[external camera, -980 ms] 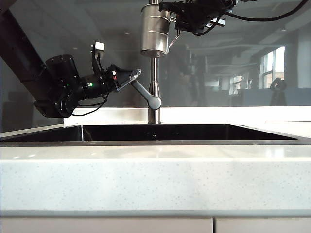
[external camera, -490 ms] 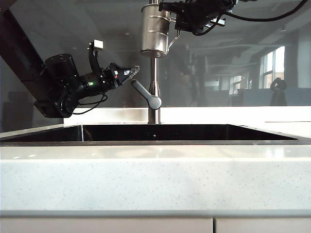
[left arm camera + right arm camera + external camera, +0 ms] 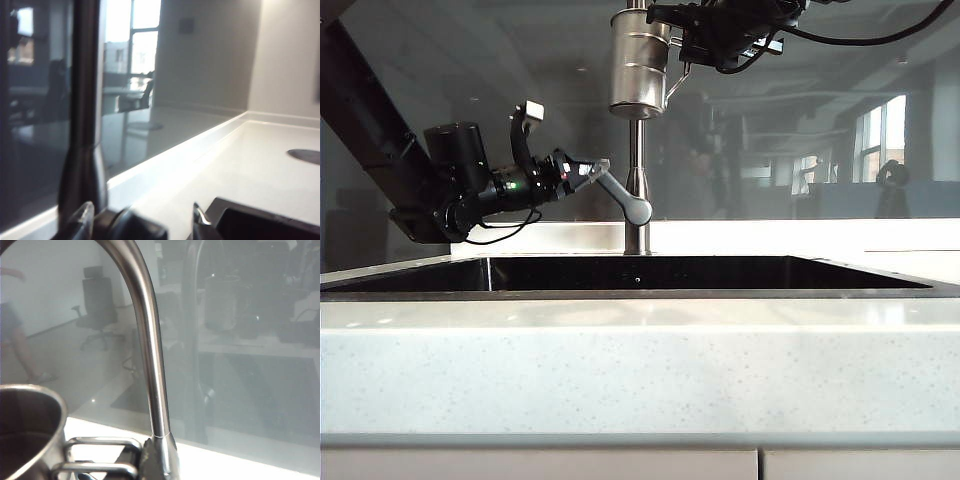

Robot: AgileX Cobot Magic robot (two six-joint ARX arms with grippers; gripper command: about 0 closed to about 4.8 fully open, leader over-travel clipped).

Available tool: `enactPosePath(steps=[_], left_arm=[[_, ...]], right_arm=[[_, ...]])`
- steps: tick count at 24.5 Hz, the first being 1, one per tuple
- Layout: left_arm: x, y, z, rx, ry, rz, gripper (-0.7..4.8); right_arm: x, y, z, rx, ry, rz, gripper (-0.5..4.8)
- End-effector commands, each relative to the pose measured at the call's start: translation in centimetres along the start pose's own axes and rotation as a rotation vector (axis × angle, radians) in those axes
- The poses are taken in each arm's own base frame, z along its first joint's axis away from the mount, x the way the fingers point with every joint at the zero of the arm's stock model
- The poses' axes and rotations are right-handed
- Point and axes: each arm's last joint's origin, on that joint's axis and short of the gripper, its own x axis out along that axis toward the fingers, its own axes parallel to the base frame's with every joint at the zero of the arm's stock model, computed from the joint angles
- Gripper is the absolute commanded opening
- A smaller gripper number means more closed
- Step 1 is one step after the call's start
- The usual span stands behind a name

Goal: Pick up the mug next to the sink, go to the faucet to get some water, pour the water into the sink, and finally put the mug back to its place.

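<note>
**Left gripper at the faucet lever, mug held high under the spout**

On the left of the exterior view, the left arm reaches in from a dark slanted mount toward the centre of the counter. The left gripper (image 3: 592, 168) lies almost level, its two fingers spread wide, with the tips at the upper end of the side lever (image 3: 623, 194). From this angle it cannot be told whether the fingers touch the lever. In the left wrist view the left gripper (image 3: 142, 220) shows two tips standing apart at the edge of the picture, with the dark upright pipe of the faucet (image 3: 85, 115) close in front of them.

At the centre, the faucet (image 3: 637, 190) rises from the back edge of the sink (image 3: 620, 290), a wide dark basin set in the pale speckled counter (image 3: 640, 370). The lever slants down from the left gripper to its rounded end beside the pipe.

Above the pipe, the mug (image 3: 639, 63) hangs upright near the top of the exterior view. To its right, the right gripper (image 3: 682, 45) is clamped on the mug's wire handle. In the right wrist view the mug (image 3: 27, 432) sits beside the curved spout (image 3: 145, 340), its rim open toward the camera.
</note>
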Motion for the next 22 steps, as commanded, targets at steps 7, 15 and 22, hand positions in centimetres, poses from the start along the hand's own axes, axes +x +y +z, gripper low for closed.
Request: enactPosePath(steps=[7, 15, 22], left_arm=[[-0.05, -0.47, 0.94, -0.077, 0.01, -0.125, 2.41], [-0.03, -0.59, 0.87, -0.097, 0.026, -0.153, 2.41], [-0.04, -0.68, 0.85, -0.118, 0.041, -0.182, 2.41]], right_arm=[[-0.23, 0.15, 1.26, 0.007, -0.057, 0.008, -0.02], [-0.35, 0.16, 1.5, 0.007, -0.062, 0.008, -0.02], [-0.35, 0.16, 1.5, 0.007, -0.062, 0.008, -0.02]])
